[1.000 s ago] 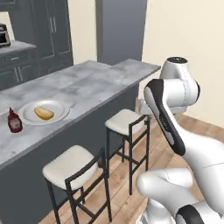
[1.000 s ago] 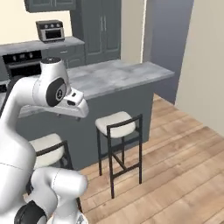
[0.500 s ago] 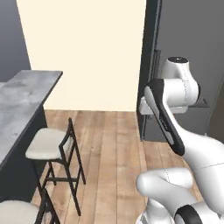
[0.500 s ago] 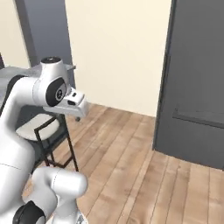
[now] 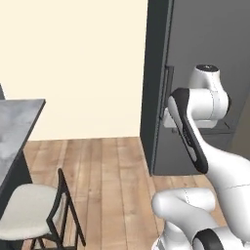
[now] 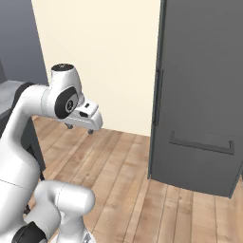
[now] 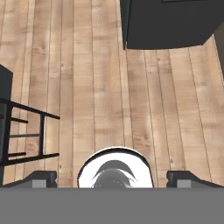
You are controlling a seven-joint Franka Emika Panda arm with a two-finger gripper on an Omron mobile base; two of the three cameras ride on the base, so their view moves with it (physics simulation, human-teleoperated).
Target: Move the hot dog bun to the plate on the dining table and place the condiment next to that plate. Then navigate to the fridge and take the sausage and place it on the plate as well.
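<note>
The fridge (image 5: 205, 44) is a tall dark grey cabinet with its door shut; it stands ahead on the right (image 6: 199, 71) and at the top of the hand view (image 7: 166, 22). My gripper (image 6: 79, 128) hangs open and empty over the wooden floor, well short of the fridge, pointing down. Its two dark fingertips (image 7: 41, 179) stand wide apart at the bottom of the hand view. One end of the dining table (image 5: 14, 122), with its grey marble top, sits at the far left. The hot dog bun, the plate, the condiment and the sausage are out of view.
A black-framed stool with a pale seat (image 5: 27, 212) stands by the table's end, its legs (image 7: 22, 135) at the left of the hand view. A cream wall (image 5: 83, 63) runs left of the fridge. Wooden floor (image 6: 128, 180) lies between me and the fridge.
The whole picture has swung away from the island and its plate toward the fridge, so the base has turned. The arm keeps its pose and the gripper stays open.
</note>
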